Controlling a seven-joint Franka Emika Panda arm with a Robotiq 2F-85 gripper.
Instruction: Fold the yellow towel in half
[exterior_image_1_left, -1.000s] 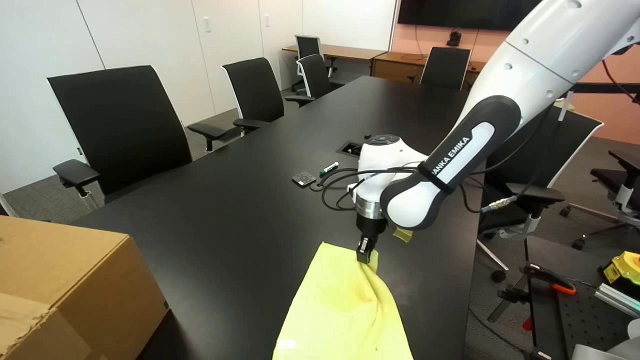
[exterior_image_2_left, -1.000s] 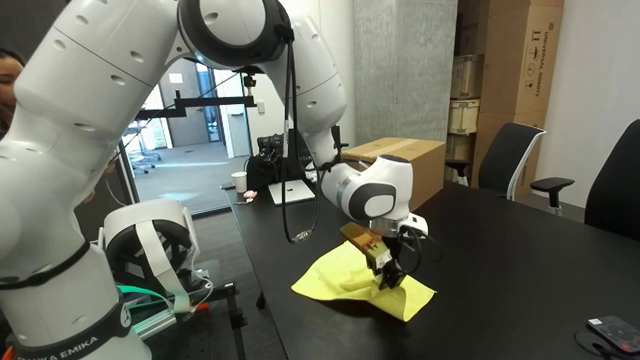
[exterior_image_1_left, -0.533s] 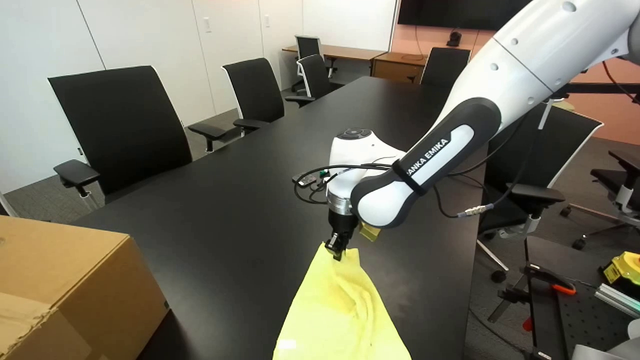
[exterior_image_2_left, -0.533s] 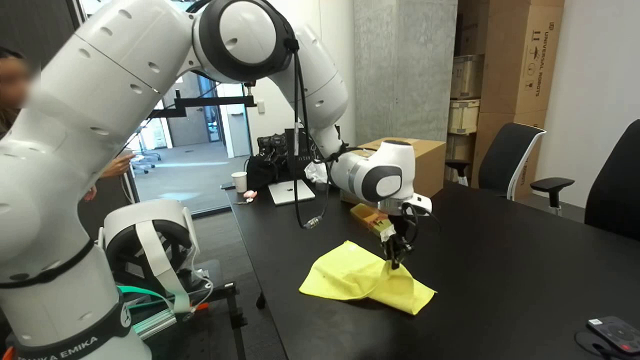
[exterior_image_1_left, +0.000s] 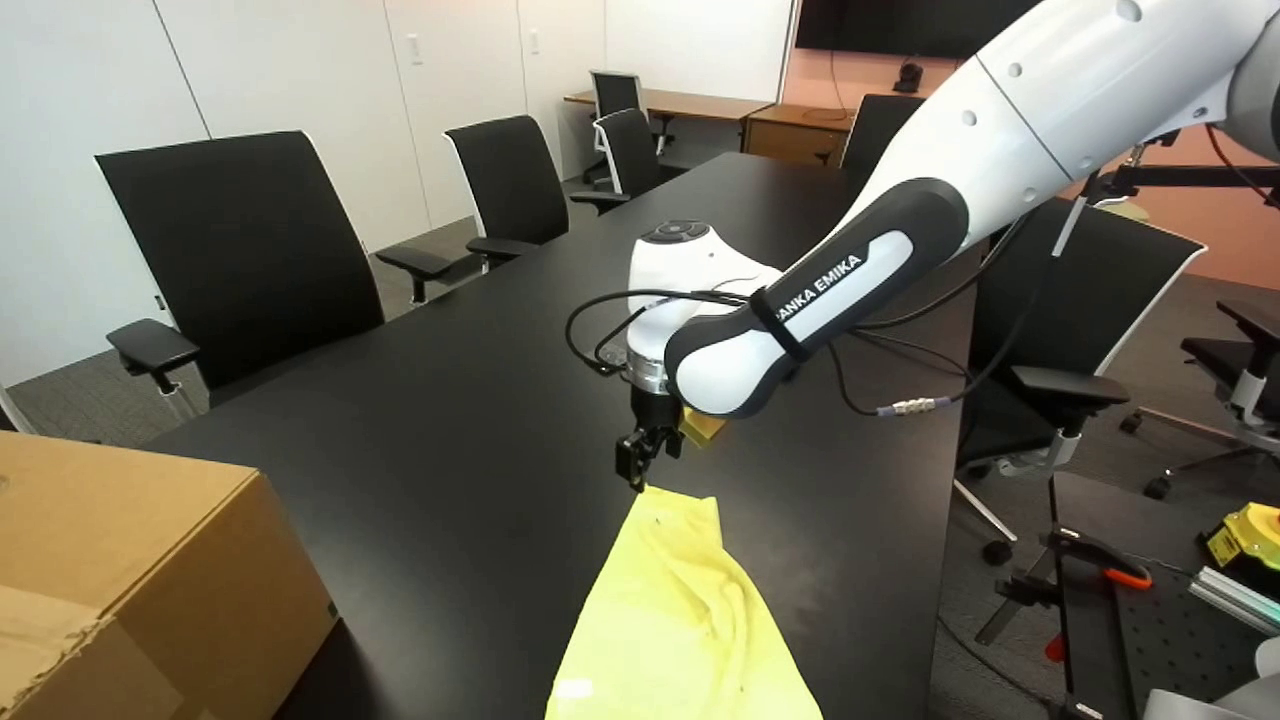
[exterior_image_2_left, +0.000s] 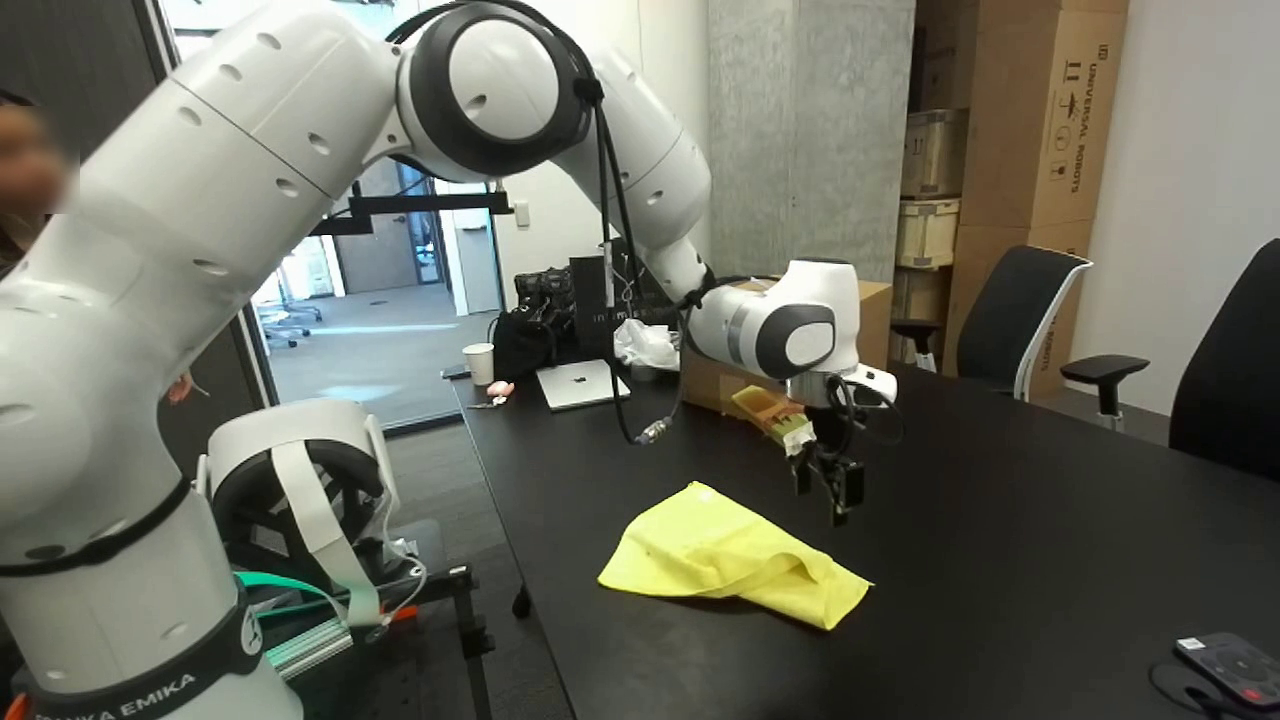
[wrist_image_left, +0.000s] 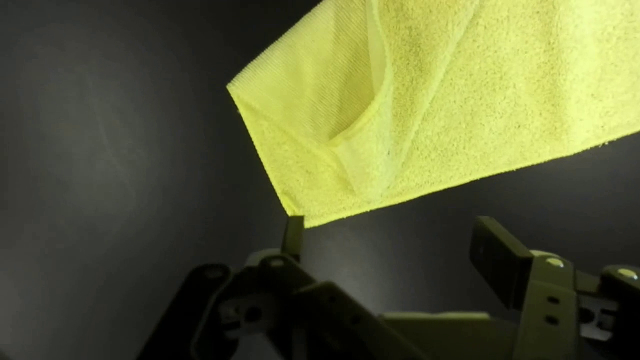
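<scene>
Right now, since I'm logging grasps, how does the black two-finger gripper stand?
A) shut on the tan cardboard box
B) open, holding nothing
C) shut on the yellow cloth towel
B, because the wrist view shows the gripper with jaws wide apart and nothing between them.

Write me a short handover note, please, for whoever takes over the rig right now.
Gripper: open, fingers apart, nothing held.
Place: the yellow towel lies on the black conference table, one corner close by the gripper, with a loose fold near that corner.
Done: partly folded at most; no neat half fold shows.
To do: probably grip an edge, bring it across to the opposite edge, then smooth it.
</scene>
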